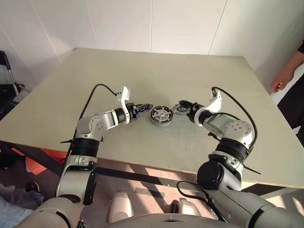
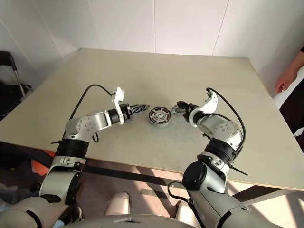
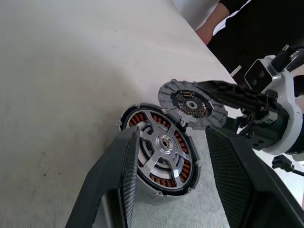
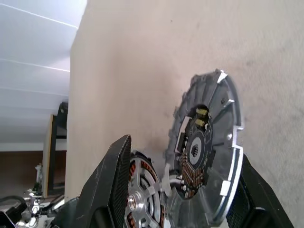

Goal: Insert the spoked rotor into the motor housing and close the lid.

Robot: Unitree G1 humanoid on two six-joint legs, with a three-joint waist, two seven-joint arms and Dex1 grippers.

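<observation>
Reading from left to right across the left eye view, the left gripper (image 1: 142, 109) is seen left of centre, its two black fingers parted and nothing held between them. The fingertips are stopped just beside the left rim of the motor housing (image 1: 161, 115), which lies flat on the table (image 1: 156, 71) at mid-frame. In the left wrist view the housing (image 3: 161, 147) is framed low in the gap between the two fingers, the left finger (image 3: 124, 171) overlapping its rim; whether that finger touches the rim cannot be told. Copper-red windings are visible round the housing's edge, and a pale spoked part, taken to be the spoked rotor (image 3: 164, 142), is seated inside it around a metal hub.

Right of centre, the lid (image 1: 180, 109) is gripped at its rim by the right gripper (image 1: 186, 110) and is held tilted, its lower edge just beside the housing's right rim. In the right wrist view the lid (image 4: 209, 156) stands nearly on edge between the fingers, its inner face with a small circuit board exposed.

At the far right edge, a person's hand (image 1: 280, 80) is seen beside the table.
</observation>
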